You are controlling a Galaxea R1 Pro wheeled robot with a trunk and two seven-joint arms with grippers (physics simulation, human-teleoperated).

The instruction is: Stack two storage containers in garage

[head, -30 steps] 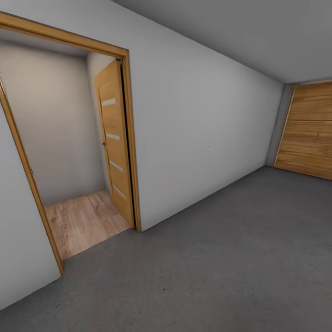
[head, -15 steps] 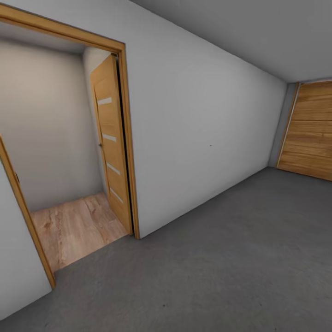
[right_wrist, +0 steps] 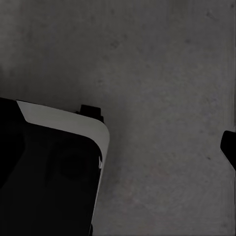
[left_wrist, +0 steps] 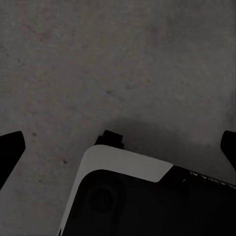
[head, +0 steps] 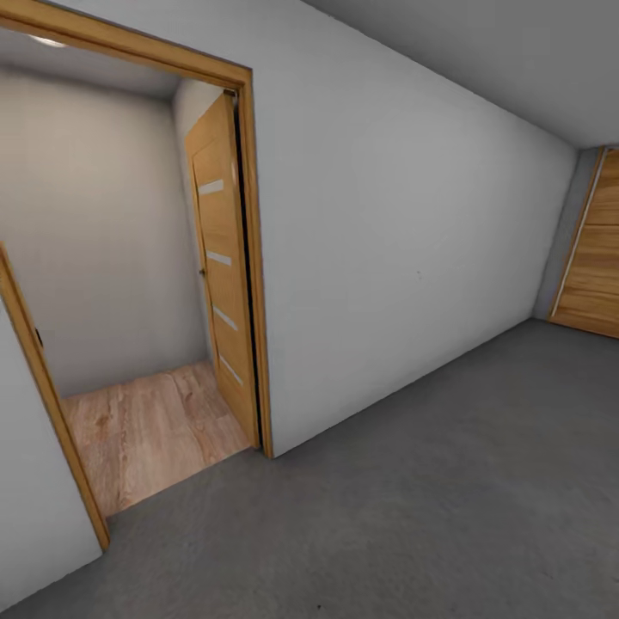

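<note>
Garage floor (head: 447,507) bare; doorway (head: 137,284) ahead-left: centre base on gap; left end effector (left_wrist: 118,147) released, empty; right end effector's state unclear

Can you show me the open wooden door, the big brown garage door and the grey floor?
Honey-brown open wooden door (head: 222,275), head view, its middle panel.
Large brown panelled garage door (head: 595,258), head view, its planks.
Dark grey concrete floor (head: 447,499), head view, bare patch.

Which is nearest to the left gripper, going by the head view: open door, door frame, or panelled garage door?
From the left gripper:
1. Door frame, left side, nearest.
2. Open door, inside the doorway.
3. Panelled garage door, far right.
</note>
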